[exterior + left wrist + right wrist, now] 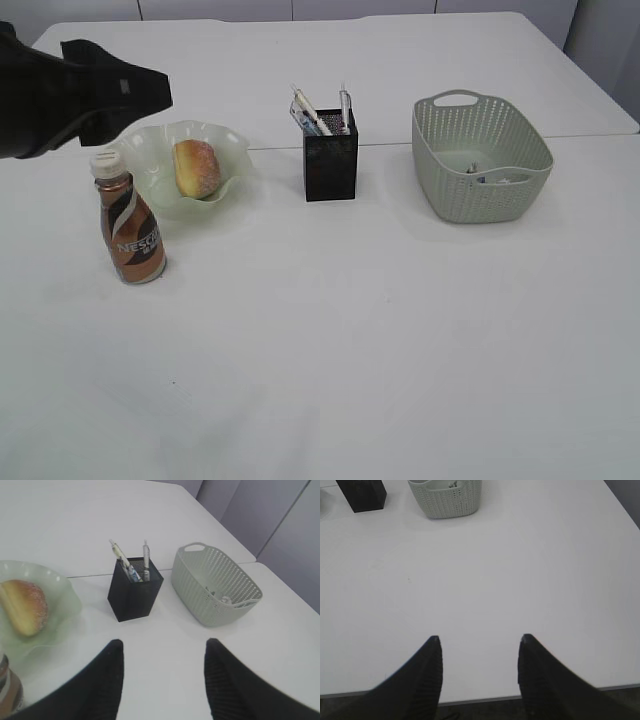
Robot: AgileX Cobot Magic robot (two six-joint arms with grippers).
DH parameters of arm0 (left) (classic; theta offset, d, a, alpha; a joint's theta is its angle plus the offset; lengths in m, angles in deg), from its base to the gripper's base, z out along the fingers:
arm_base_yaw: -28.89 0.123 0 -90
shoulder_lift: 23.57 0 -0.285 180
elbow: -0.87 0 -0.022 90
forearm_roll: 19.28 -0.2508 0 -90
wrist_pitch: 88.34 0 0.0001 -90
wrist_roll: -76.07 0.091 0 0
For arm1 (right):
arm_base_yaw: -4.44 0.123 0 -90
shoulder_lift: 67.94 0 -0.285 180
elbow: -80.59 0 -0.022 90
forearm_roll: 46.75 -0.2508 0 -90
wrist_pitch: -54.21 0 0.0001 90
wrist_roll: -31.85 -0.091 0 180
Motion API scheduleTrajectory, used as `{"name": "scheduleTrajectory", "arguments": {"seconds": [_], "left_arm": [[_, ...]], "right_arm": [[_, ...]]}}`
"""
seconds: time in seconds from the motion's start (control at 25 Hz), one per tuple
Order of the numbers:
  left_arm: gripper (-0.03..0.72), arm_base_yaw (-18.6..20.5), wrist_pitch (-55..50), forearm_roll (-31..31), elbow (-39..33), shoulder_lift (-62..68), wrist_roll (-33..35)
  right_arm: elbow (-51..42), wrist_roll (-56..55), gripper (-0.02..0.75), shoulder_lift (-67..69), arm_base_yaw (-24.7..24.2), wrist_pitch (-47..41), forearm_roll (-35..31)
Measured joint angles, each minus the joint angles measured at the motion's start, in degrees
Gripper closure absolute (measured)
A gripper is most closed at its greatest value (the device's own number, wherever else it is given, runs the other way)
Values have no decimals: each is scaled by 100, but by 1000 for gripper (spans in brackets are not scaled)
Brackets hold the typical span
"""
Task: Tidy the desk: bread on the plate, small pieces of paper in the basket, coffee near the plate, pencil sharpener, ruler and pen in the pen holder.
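Grey panelled wall (280, 520) behind.

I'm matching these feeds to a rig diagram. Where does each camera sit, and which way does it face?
Exterior: in front of the desk, slanting down at the plate, pen holder and basket; the left arm shows at far left.
Left wrist: above the desk's left side, looking past its open left gripper at the same three.
Right wrist: over the near edge, open right gripper low in frame.
All three views show the holder and basket.
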Motion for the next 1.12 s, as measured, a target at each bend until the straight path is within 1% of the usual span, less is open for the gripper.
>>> {"name": "scheduleTrajectory", "arguments": {"seconds": [0.04, 0.08, 0.16, 0.28, 0.36, 0.4, 0.72, 0.76, 0.84, 0.92, 1.0, 1.12], "left_arm": [[309, 0, -84, -398, 0, 3, -408], [309, 0, -151, -670, 0, 13, -637], [308, 0, -251, -917, 0, 13, -905], [308, 11, -301, -1092, 0, 13, -1029], [309, 77, -375, -1401, 0, 13, -1211], [309, 93, -422, -1612, 0, 13, -1451], [309, 131, -865, -4223, 0, 13, -3893], [309, 144, -909, -4622, 0, 13, -4251], [309, 208, -1047, -5216, 0, 13, -4804], [309, 343, -1161, -5660, 0, 13, -5110], [309, 460, -1315, -5974, 0, -59, -5324], [309, 702, -1605, -6212, 0, -211, -5405]], "right_arm": [[0, 0, 345, 0, 0, 0, 0], [0, 0, 345, 0, 0, 0, 0], [0, 0, 345, 0, 0, 0, 0], [0, 0, 345, 0, 0, 0, 0], [0, 0, 345, 0, 0, 0, 0], [0, 0, 345, 0, 0, 0, 0], [0, 0, 345, 0, 0, 0, 0], [0, 0, 345, 0, 0, 0, 0], [0, 0, 345, 0, 0, 0, 0], [0, 0, 345, 0, 0, 0, 0], [0, -9, 345, 0, 0, 0, 0], [0, -9, 345, 0, 0, 0, 0]]}}
